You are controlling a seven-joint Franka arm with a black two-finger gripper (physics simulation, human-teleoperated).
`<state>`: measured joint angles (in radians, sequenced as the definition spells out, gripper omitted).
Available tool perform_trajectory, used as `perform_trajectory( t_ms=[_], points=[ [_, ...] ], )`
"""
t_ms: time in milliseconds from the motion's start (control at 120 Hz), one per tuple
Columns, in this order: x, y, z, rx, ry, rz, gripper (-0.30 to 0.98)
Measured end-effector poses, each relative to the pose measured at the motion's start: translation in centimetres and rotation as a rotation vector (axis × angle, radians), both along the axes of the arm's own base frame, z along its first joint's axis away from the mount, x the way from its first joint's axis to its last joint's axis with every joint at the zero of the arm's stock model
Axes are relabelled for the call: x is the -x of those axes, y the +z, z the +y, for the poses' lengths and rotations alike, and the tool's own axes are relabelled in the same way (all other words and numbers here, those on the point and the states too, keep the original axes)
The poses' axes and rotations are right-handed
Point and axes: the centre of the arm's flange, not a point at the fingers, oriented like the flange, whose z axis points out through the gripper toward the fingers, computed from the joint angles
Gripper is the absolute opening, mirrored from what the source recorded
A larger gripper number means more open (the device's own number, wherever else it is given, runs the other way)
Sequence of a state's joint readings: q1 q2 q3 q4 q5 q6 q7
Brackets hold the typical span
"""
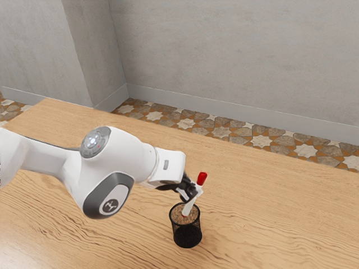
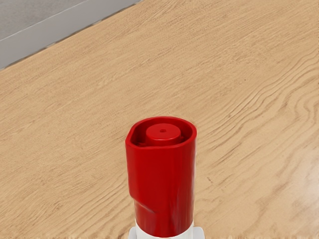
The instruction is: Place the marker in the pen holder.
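Observation:
The black gripper (image 1: 192, 191) is shut on the white marker (image 1: 189, 209), just above the black mesh pen holder (image 1: 187, 233). The marker stands tilted, its red cap up and its lower end at the holder's opening; how deep that end sits I cannot tell. In the wrist view the marker's red cap (image 2: 162, 184) rises close in front of the camera, with the white body just below it and a pale fingertip on either side.
The wooden table (image 1: 269, 207) spreads around the pen holder. Beyond its far edge lie a patterned floor (image 1: 220, 132) and a grey wall (image 1: 235, 50).

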<state>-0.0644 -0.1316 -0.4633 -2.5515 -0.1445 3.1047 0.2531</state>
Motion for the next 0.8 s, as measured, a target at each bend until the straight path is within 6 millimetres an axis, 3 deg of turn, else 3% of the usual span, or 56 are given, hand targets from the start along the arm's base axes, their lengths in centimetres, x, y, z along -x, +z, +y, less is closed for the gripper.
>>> perform_trajectory(
  t_ms=[217, 358, 442, 508, 550, 592, 633, 675, 733, 800],
  points=[
    [-0.1, -0.5, 0.2, 0.01, 0.008, 0.0, 0.34],
    [-0.5, -0.5, 0.7, 0.007, 0.024, 0.028, 0.51],
    [-5.1, 2.6, 5.2, 0.016, 0.136, 0.101, 0.56],
    [-11.0, 8.4, 10.4, 0.04, 0.238, 0.176, 0.6],
    [-15.8, 12.6, 13.7, 0.033, 0.286, 0.21, 0.61],
    [-18.9, 15.2, 17.1, 0.009, 0.334, 0.261, 0.63],
    [-19.9, 16.5, 19.4, -0.019, 0.369, 0.321, 0.64],
    [-20.1, 17.2, 20.1, -0.047, 0.382, 0.383, 0.65],
    [-19.6, 18.4, 20.5, -0.079, 0.4, 0.459, 0.66],
    [-18.7, 18.7, 22.7, -0.1, 0.452, 0.541, 0.66]
  ],
)
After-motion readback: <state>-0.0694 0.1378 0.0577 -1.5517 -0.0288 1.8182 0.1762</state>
